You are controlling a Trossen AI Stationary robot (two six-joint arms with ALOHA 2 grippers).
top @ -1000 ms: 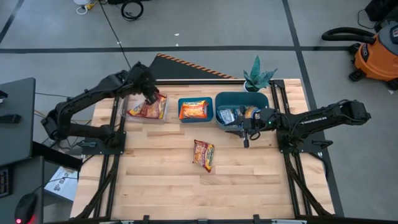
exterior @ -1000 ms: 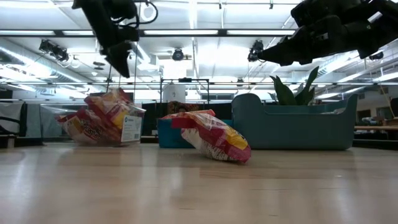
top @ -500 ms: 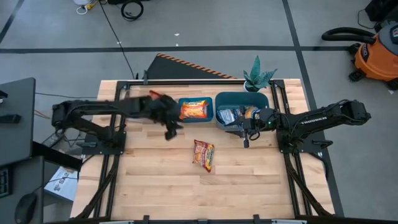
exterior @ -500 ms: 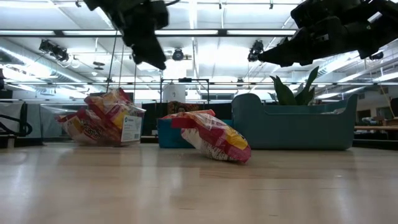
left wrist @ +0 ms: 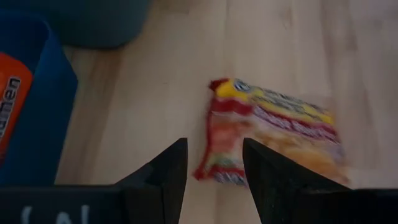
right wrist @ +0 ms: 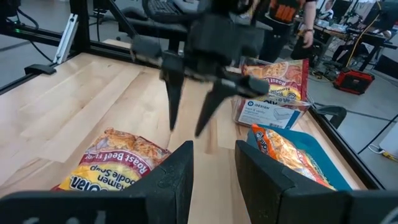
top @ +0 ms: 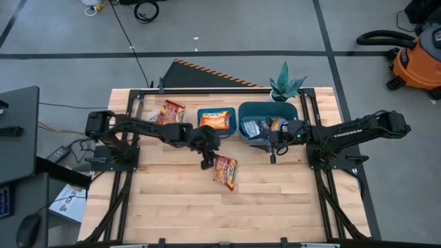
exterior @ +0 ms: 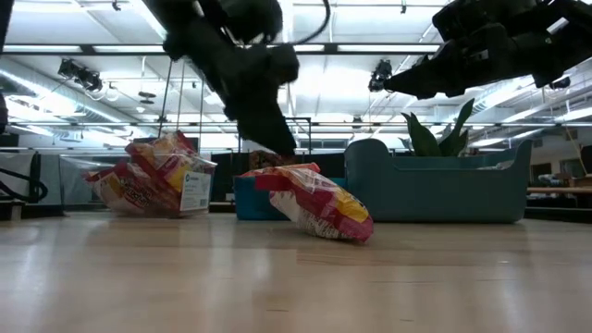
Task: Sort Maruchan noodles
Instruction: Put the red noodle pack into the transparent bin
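Observation:
A red Maruchan packet (top: 226, 171) lies flat on the bare wood near the table's middle, also seen in the low view (exterior: 319, 205). My left gripper (top: 207, 161) hangs open just left of and above it; in the left wrist view the packet (left wrist: 273, 134) lies past the spread fingers, untouched. An orange packet (top: 215, 121) lies in a small blue bin. Red packets (top: 169, 111) sit in a clear tray. Blue-and-white packets (top: 253, 128) lie in a large teal bin. My right gripper (top: 272, 156) is open, waiting in front of that bin.
The clear tray (top: 146, 118), the small blue bin (top: 202, 131) and the large teal bin (top: 293, 109) stand in a row along the far side. A potted plant (top: 284, 84) stands behind the teal bin. Bare wood stretches over the near half of the table.
My left arm has swung from above the clear tray toward the table's right and near side, past the small blue bin, and come down beside the red packet on the wood. Its gripper carries nothing.

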